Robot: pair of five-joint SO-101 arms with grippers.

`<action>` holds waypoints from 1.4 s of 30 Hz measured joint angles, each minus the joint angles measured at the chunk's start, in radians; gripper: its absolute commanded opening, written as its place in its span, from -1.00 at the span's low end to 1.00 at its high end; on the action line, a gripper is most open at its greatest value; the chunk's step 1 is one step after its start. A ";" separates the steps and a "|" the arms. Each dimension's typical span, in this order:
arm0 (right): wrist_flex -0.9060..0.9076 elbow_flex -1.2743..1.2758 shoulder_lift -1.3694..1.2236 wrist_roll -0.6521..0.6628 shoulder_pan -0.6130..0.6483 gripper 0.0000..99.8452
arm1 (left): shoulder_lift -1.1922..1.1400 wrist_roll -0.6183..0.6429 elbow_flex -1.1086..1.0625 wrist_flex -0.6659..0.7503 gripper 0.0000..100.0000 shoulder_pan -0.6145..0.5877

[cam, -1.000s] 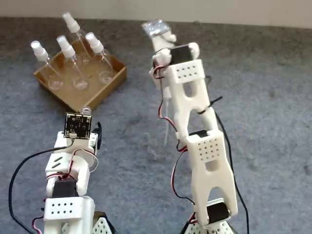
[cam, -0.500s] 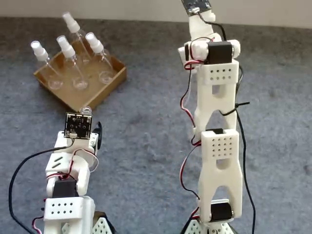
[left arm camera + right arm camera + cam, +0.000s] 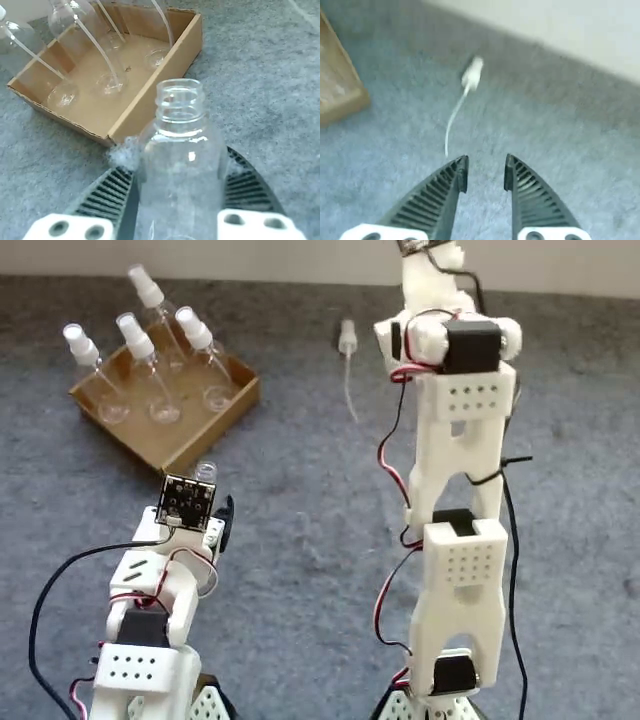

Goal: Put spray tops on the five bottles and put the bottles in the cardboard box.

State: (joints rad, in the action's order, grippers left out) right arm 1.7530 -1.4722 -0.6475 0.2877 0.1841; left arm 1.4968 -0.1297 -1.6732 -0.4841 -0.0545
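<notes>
So the left gripper [image 3: 175, 167] is clamped on the uncapped bottle [image 3: 181, 145], upright, near the cardboard box [image 3: 170, 57] with four capped bottles [image 3: 137, 340] inside. The right gripper [image 3: 485, 172] is parted and empty; the loose spray top [image 3: 471, 75] lies on the carpet [image 3: 545, 125] ahead of its tips, not touching.

Left wrist view: bottle [image 3: 182, 160] is cut by the frame edge, base unseen. Boxed bottles [image 3: 67, 27] also cropped there, necks and caps out of frame. Right wrist view: loose spray top [image 3: 471, 74] smeared, nozzle detail unreadable.
</notes>
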 measured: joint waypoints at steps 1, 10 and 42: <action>0.000 0.051 0.000 0.003 0.000 -0.78 | 0.000 0.000 0.000 0.000 -0.88 0.000; -0.052 0.365 0.000 0.006 0.002 -0.71 | 0.000 0.000 0.000 0.000 -0.88 0.002; -1.298 1.062 -0.002 -0.348 0.115 -0.36 | 0.000 0.000 -0.005 0.003 -0.88 0.008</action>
State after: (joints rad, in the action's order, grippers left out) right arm 0.4549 -0.4104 -0.6490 -0.0606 0.2992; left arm 1.4968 -0.1297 -1.6778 -0.4810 -0.0468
